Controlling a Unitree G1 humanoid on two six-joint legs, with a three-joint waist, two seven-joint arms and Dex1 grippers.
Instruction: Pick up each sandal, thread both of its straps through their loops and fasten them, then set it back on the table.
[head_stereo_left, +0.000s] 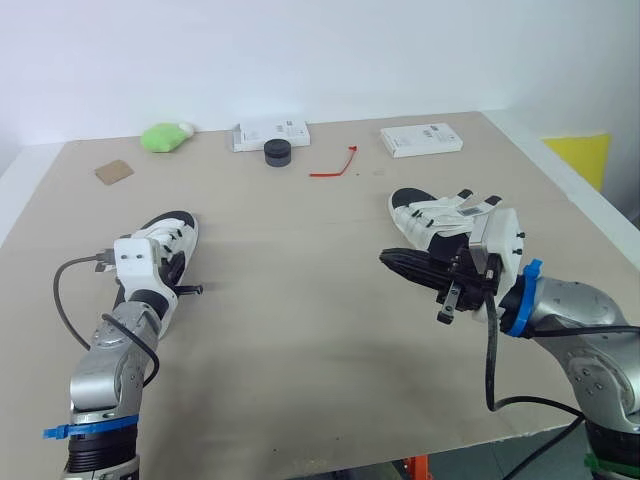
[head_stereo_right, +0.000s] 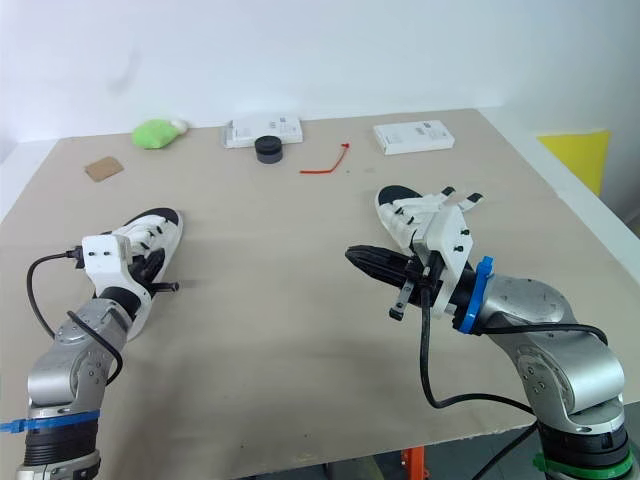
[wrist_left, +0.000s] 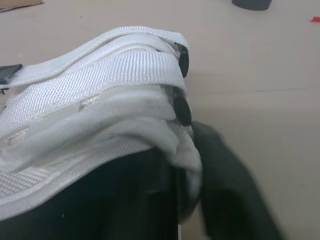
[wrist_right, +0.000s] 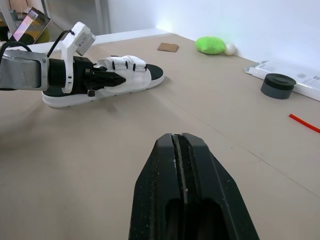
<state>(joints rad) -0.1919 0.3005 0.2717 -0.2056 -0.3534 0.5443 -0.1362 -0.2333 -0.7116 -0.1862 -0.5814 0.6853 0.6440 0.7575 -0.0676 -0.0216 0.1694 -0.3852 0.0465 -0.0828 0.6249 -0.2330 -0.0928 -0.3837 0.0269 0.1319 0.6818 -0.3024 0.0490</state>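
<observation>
The left sandal (head_stereo_left: 172, 235) lies flat on the table (head_stereo_left: 300, 320) at the lower left of the head view. Its white straps lie across the footbed, so it looks fastened or close to it. The left gripper (wrist_right: 120, 79) is right at its side; whether it is open or clamped on a strap cannot be told.

The right sandal (head_stereo_left: 425, 215) sits right of centre, also on the table, with its strap ends splayed outward. They appear undone, so that half of the job seems left. The right gripper (wrist_right: 179, 142) hovers just beside it, pressed closed on nothing.

Along the far edge, well apart from both, are a black tin (head_stereo_left: 277, 152) and a red tie (head_stereo_left: 335, 165).
</observation>
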